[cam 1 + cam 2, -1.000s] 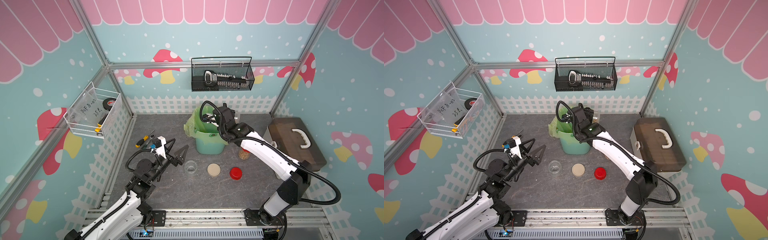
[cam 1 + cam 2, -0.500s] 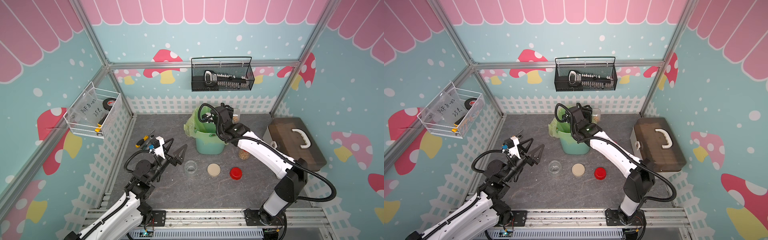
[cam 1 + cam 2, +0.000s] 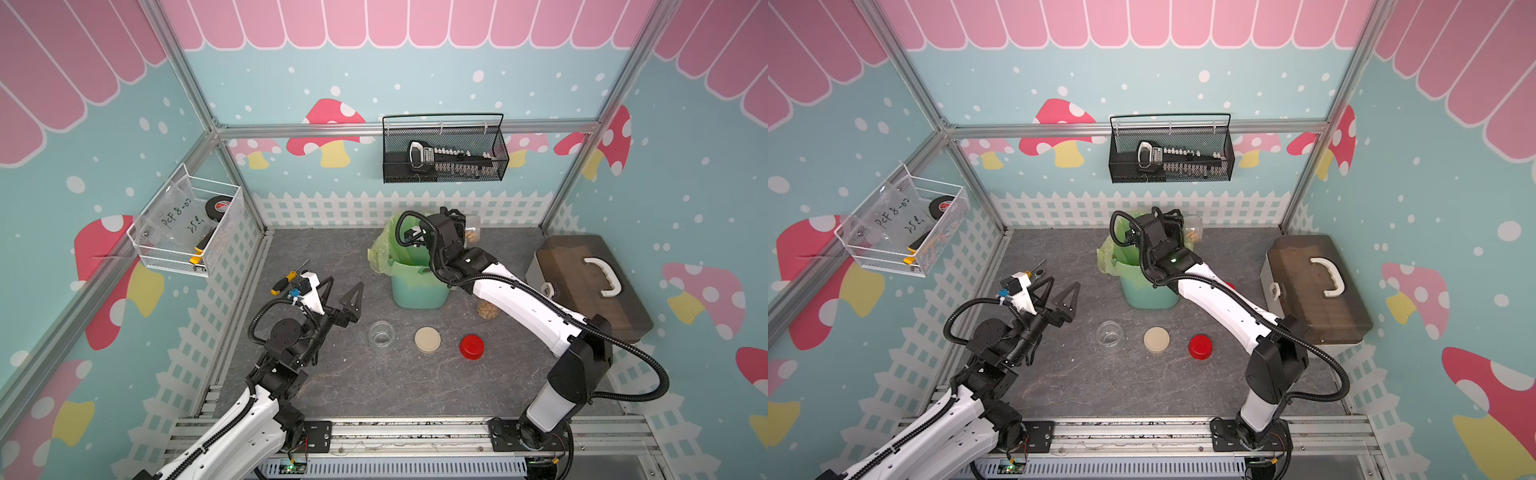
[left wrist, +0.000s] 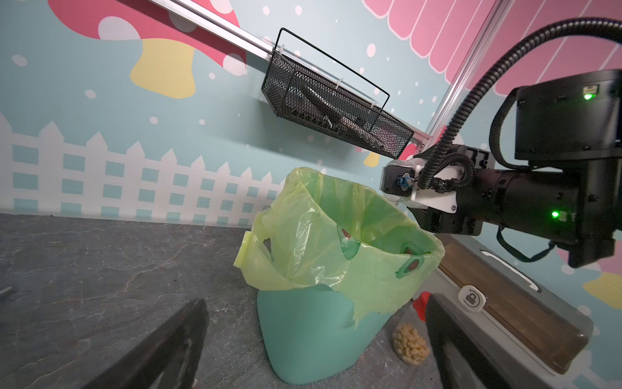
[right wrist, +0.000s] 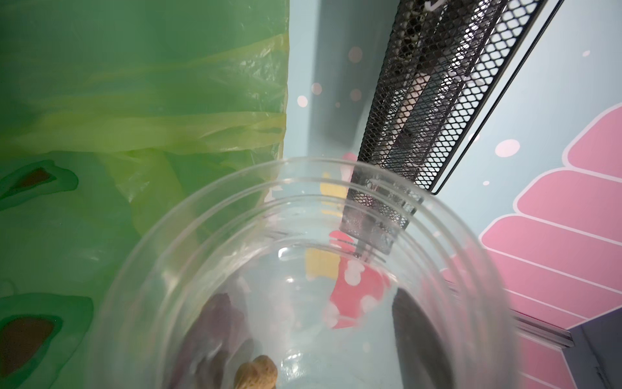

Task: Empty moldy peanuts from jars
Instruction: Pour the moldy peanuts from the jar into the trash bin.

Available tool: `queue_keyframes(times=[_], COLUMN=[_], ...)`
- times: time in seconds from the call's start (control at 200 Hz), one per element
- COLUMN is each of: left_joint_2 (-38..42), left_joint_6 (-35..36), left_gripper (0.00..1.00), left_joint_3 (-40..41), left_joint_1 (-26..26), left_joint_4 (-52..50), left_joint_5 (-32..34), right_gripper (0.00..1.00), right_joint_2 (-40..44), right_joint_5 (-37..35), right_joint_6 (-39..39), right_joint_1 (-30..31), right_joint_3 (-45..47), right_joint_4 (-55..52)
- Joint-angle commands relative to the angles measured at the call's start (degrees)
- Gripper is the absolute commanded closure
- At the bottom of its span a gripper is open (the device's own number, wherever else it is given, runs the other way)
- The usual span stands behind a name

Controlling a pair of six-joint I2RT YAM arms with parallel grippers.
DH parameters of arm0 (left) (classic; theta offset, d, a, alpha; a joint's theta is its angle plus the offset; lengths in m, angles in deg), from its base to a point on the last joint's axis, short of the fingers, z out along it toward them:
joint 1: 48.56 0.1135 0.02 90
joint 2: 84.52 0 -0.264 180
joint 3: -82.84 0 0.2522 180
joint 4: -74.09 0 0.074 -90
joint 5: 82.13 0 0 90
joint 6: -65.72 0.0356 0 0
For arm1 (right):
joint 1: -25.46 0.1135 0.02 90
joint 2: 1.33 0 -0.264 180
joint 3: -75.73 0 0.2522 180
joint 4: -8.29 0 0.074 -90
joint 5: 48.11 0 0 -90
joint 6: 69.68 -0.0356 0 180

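1. The right hand point(image 3: 457, 229), at upper centre in both top views, is clamped on a small clear plastic jar point(image 3: 473, 232) with no lid. The right wrist view shows dark fingers point(image 5: 415, 340) pressing on opposite sides of its wall.
2. The jar is held at the far rim of the teal plastic bin point(image 3: 419, 291), which is lined with a green plastic bag point(image 3: 380, 253). Its threaded mouth faces partly toward the bag, so whatever slides out should land in the liner, not on the table.
3. A few tan moldy peanuts point(image 5: 257, 370) sit deep in the jar, so I judge the emptying unfinished.
4. The left hand point(image 3: 338, 297), left of centre, hovers with its fingers spread wide and empty, probably parked clear of the pour.
5. An empty clear jar point(image 3: 381, 336), a round beige lid point(image 3: 427, 340) and a round red lid point(image 3: 471, 346) lie in a row at lower centre on the grey table point(image 3: 374, 386), the lids off for emptying.
6. A peanut-filled clear jar point(image 3: 486, 309) stands right of the bin, partly hidden by the right arm, likely next.
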Motion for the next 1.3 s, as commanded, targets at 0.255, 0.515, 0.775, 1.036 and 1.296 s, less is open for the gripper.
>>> queue_keyframes(times=[0.255,0.515,0.775,1.036,1.296], left_joint_2=[2.3,2.6,2.5,2.1,1.9], left_joint_6=[-2.2,-2.9,-3.5,-4.0,-4.5], left_gripper=[0.01,0.01,0.01,0.01,0.01], left_joint_3=[1.9,2.2,2.3,2.3,2.5], left_joint_1=[1.4,2.2,2.6,3.1,3.4], left_joint_4=[-0.8,-0.8,-0.6,-0.3,0.2], left_joint_5=[2.4,2.0,1.6,1.3,1.0], right_gripper=[0.44,0.43,0.43,0.43,0.43], right_joint_2=[-3.1,-2.6,-2.2,-2.0,-0.3], right_joint_5=[-6.2,-5.0,-4.7,-7.6,-6.9], right_joint_6=[12.1,11.6,11.4,18.3,25.1], right_joint_1=[1.4,1.5,1.5,1.6,1.8], right_joint_3=[1.7,1.8,2.9,4.5,5.9], right_joint_4=[8.4,8.7,8.7,12.4,16.2])
